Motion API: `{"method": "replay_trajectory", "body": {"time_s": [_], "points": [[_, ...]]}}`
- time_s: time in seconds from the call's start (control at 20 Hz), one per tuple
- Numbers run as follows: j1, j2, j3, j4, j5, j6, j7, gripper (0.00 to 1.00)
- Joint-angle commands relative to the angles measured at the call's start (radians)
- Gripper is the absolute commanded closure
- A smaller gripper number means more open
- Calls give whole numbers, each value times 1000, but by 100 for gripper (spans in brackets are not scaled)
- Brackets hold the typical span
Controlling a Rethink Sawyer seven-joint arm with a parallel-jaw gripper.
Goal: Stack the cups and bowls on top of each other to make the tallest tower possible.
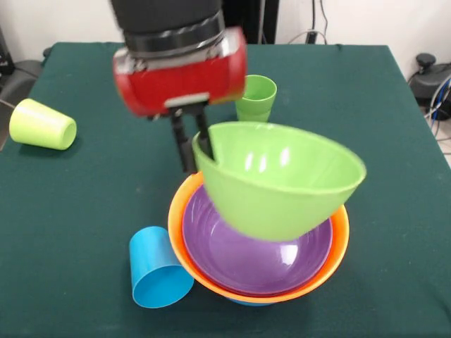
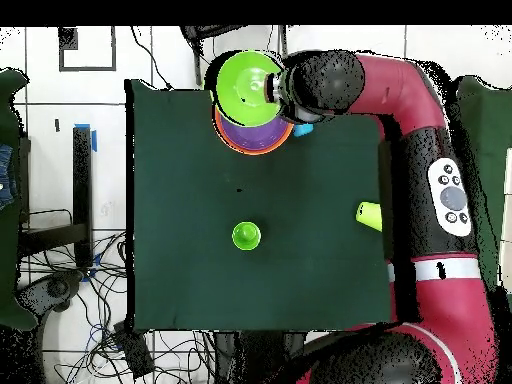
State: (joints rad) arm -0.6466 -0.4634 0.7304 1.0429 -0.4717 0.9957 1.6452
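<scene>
Nearest the front camera, down and to the picture-left of the gripper (image 1: 199,144): a sky blue cup (image 1: 158,268) on its side on the green table (image 1: 84,211), open mouth toward the camera, its wall against the outside of the tower (image 1: 264,271).

Just below the gripper: that tower, with a big orange bowl (image 1: 340,243) as the outer rim, a purple bowl (image 1: 254,260) nested inside it, and a sliver of blue showing under the orange base.

At the gripper itself: black fingers (image 1: 184,144) closed over the rim of a green bowl (image 1: 278,179), one finger outside the wall and one inside. Bowl lifted and tipped, open side up and toward the front camera, hanging above the purple bowl; whether its underside touches the purple one, impossible to tell. Seen from overhead, green bowl (image 2: 245,82) over the stack (image 2: 255,135) at the table's edge.

Farther back, behind the gripper and partly hidden by the red wrist: a ridged green cup (image 1: 257,95), upright; alone near the table's middle from overhead (image 2: 246,236).

Well off to the picture-left of the gripper in the front view: a yellow-green cup (image 1: 42,124) on its side, near the table's edge (image 2: 370,214).
</scene>
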Motion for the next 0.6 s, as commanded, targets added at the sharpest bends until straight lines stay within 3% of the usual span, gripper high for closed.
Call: {"method": "replay_trajectory", "body": {"time_s": [0.05,0.6], "points": [[5,85,-71,-109,-93,-43,-122,100],[-11,120,-39,-117,-77,-44,-136,100]]}}
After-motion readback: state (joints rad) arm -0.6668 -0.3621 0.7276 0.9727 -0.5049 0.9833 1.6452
